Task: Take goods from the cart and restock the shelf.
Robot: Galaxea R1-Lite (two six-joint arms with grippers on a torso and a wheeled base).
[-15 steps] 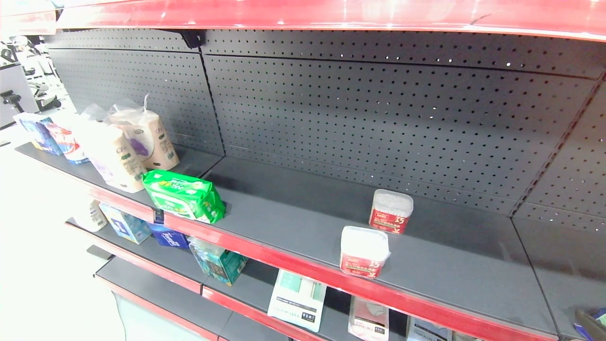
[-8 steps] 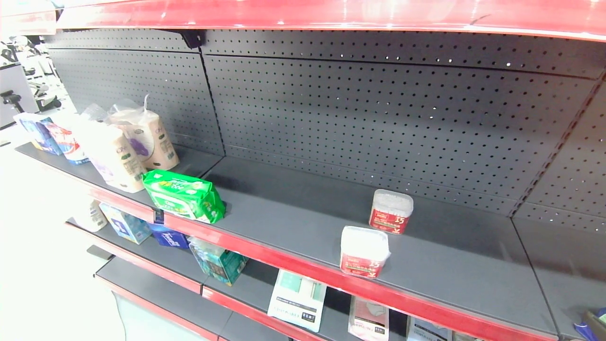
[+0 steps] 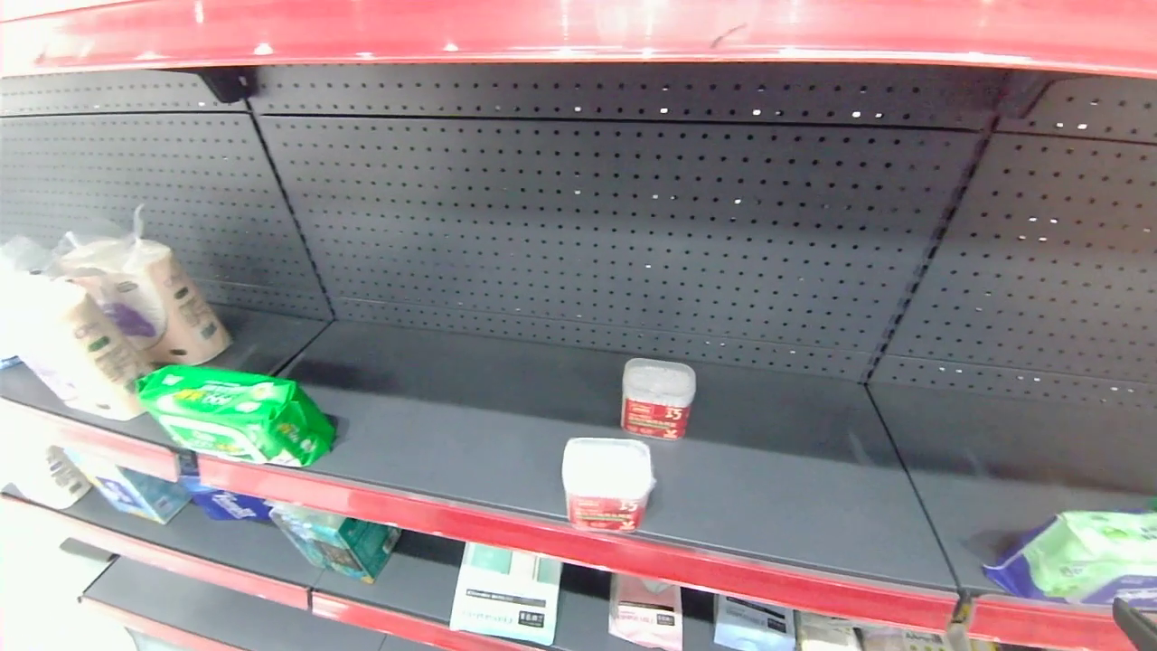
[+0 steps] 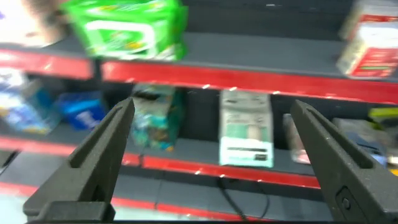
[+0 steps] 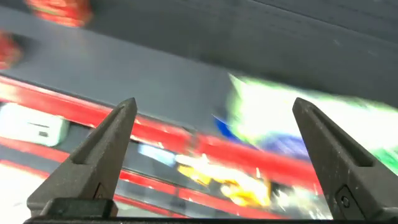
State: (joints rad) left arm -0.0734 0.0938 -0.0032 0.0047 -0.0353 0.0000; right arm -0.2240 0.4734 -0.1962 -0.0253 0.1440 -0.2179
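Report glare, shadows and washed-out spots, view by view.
Head view: glare streaks on the red top shelf edge, paper rolls at the left washed pale, a shadow beside the green pack. Left wrist view: glints along the red shelf lip. Right wrist view: the pale green pack nearly blown white.

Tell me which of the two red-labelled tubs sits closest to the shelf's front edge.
The nearer tub, standing right behind the shelf's red front lip. The farther tub stands deeper in and to its right, with bare shelf before it.
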